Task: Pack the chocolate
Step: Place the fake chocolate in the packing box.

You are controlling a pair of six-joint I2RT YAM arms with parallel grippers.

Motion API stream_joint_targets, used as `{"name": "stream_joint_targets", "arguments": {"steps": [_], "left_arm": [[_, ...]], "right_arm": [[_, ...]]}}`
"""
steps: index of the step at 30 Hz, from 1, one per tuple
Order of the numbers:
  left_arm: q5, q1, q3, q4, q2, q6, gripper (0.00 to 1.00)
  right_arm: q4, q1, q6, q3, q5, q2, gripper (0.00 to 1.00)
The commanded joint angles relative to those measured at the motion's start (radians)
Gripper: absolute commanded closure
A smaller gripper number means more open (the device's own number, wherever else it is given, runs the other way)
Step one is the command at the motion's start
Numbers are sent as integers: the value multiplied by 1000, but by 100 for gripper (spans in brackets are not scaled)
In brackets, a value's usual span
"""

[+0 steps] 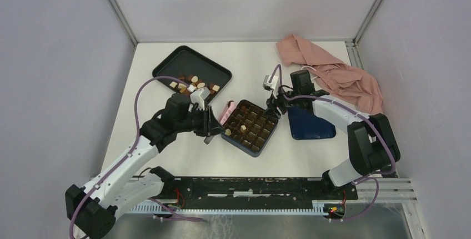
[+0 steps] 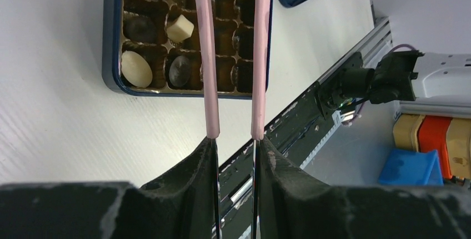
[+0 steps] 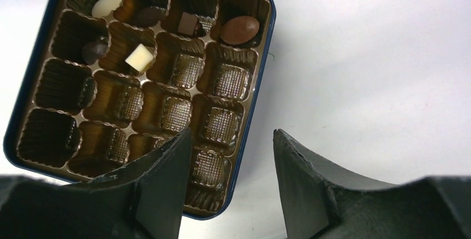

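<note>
Loose chocolate [image 1: 191, 82] lies in the black tray [image 1: 178, 55] at the back left. The dark blue grid box [image 1: 268, 137] sits mid-table with several pieces in it: a cream oval [image 2: 136, 68], a cream square [image 3: 139, 58] and some brown ones [image 3: 240, 29]. My left gripper [image 2: 236, 139] is shut on pink tongs [image 2: 206, 55] that reach over the box [image 2: 109, 39]; a dark rounded piece shows between the tong tips at the top edge. My right gripper [image 3: 230, 133] is open, astride the box's rim [image 3: 256, 83] at its right corner, one finger over the cells and one over the table.
The blue lid [image 1: 311, 125] lies just right of the box, under my right arm. A pink cloth [image 1: 333, 72] is heaped at the back right. The black mounting rail [image 1: 250, 186] runs along the near edge. White walls close in the table.
</note>
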Motion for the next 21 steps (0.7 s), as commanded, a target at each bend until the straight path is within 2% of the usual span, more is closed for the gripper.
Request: {"name": "stream_joint_targets", "arguments": {"steps": [1, 8, 21], "left_arm": [[-82, -79, -17, 73, 51, -53, 98], [-200, -199, 22, 95, 177, -58, 98], [-351, -338, 177, 45, 454, -34, 95]], "right_arm": [[-33, 3, -17, 43, 52, 24, 39], [-45, 19, -16, 54, 59, 52, 42], [-58, 18, -17, 66, 54, 46, 42]]}}
